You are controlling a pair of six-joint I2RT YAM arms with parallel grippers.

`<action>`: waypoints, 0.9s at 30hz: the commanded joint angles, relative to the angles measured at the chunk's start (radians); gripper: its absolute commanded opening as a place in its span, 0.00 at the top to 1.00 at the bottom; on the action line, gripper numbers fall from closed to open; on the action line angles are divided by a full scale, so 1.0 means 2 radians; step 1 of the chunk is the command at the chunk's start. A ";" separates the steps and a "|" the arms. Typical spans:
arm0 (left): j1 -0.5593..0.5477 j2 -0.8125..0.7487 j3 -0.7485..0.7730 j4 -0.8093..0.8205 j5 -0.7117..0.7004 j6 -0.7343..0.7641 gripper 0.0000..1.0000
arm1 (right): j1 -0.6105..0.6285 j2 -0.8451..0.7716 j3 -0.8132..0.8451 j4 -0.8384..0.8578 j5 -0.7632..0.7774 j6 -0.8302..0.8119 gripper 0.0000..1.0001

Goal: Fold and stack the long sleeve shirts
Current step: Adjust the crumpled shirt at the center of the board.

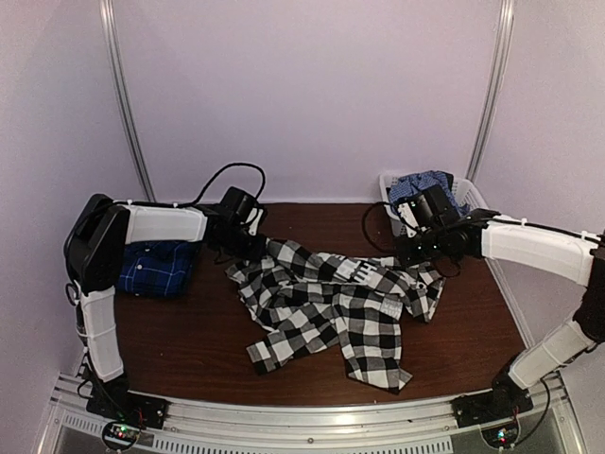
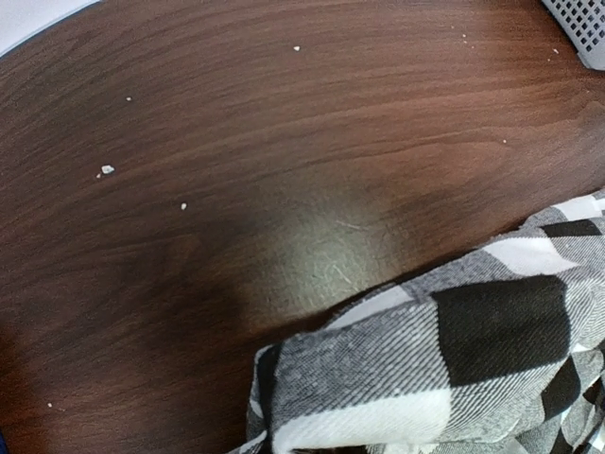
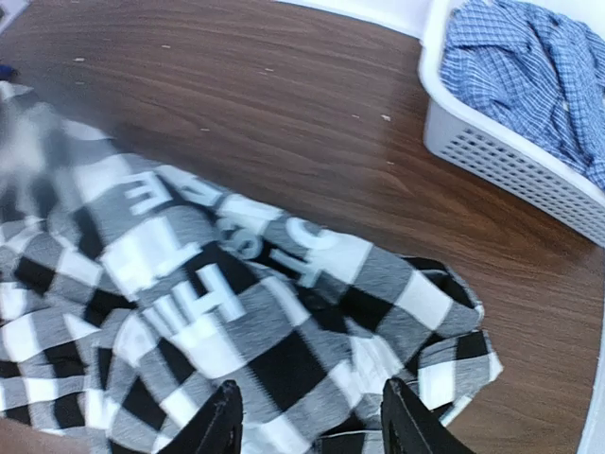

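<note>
While looking down from above and behind both arms, catching the black-and-white checked shirt (image 1: 326,307) lying crumpled and spread across the centre of the frame on the dark wooden table (image 1: 189,331), with one end trailing toward the lower left. Finding the dark blue plaid shirt (image 1: 156,267) lying at the left of the frame, partly hidden under the left arm (image 1: 161,225) and well apart from the checked one.

Showing the left gripper (image 1: 241,241) poised at the upper left corner of the checked cloth. No telling its pincer wide or narrow from any view. Taking in, from the left wrist camera, only table, a few pale crumbs (image 2: 107,169) and a fold of checks at lower right.

Showing the right gripper (image 1: 414,251) hanging over the upper right edge of the same shirt, near the white lettering (image 3: 217,246). Seeing, at the bottom of the right wrist frame, its two black fingers (image 3: 225,416) standing well apart and gripping nothing, with checked cloth lying beneath them.

Placing a white slatted basket (image 1: 389,184) at the upper right of the overhead frame, just behind the right gripper, holding a lighter blue checked garment (image 1: 430,180).
</note>
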 commanded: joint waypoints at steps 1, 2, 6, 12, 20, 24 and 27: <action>-0.001 -0.024 -0.004 0.024 0.016 0.001 0.91 | 0.043 -0.043 -0.043 0.038 -0.091 0.004 0.48; -0.001 -0.028 -0.007 0.024 0.017 0.001 0.91 | 0.050 -0.044 -0.052 0.035 -0.092 0.012 0.48; -0.001 -0.045 -0.019 0.028 0.018 0.003 0.91 | 0.068 -0.031 -0.087 0.050 -0.106 0.031 0.52; -0.001 -0.064 -0.028 0.030 0.027 0.006 0.91 | 0.083 0.001 -0.107 0.057 -0.105 0.027 0.49; -0.001 -0.070 -0.035 0.029 0.036 0.007 0.91 | 0.085 0.045 -0.103 0.056 -0.110 0.007 0.43; -0.001 -0.072 -0.034 0.028 0.037 0.008 0.90 | 0.085 0.068 -0.093 0.048 -0.096 0.002 0.48; -0.001 -0.073 -0.035 0.027 0.036 0.012 0.90 | 0.085 0.072 -0.083 0.039 -0.086 0.001 0.63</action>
